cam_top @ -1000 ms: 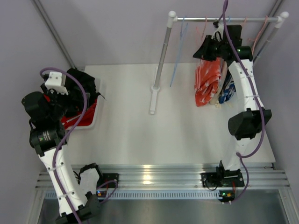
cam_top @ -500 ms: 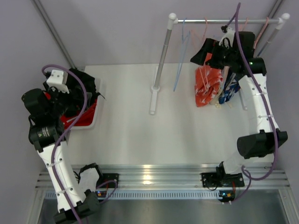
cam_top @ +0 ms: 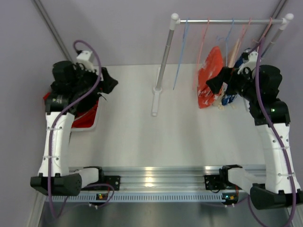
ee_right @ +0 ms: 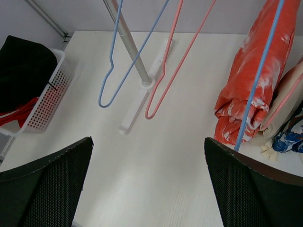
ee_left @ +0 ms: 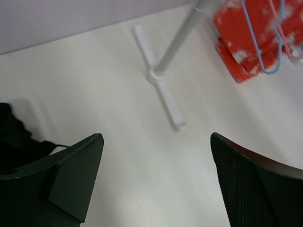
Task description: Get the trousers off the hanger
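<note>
While gaping wide, holding nothing: right gripper (ee_right: 149, 161), aimed at bare blue hanger (ee_right: 127, 61) and pink hanger (ee_right: 176, 64). Likewise left gripper (ee_left: 156, 158), fully spread, empty, above table (ee_left: 118, 90). Just right of the bare hangers, orange-and-white garment (ee_right: 246, 94) hung on the rack. Well left, off the rack: black trousers (ee_right: 23, 66) piled over red trousers (ee_right: 16, 116) in white basket (ee_right: 49, 94).

1. At the table's (cam_top: 142, 142) left edge — basket (ee_right: 45, 101), with trousers (ee_right: 23, 71) inside.
2. At the back, right of centre — rack (cam_top: 164, 56).
3. On its rail (cam_top: 222, 21): bare hangers (ee_right: 105, 105) to the left, hung garments (cam_top: 210, 82) to the right.
</note>
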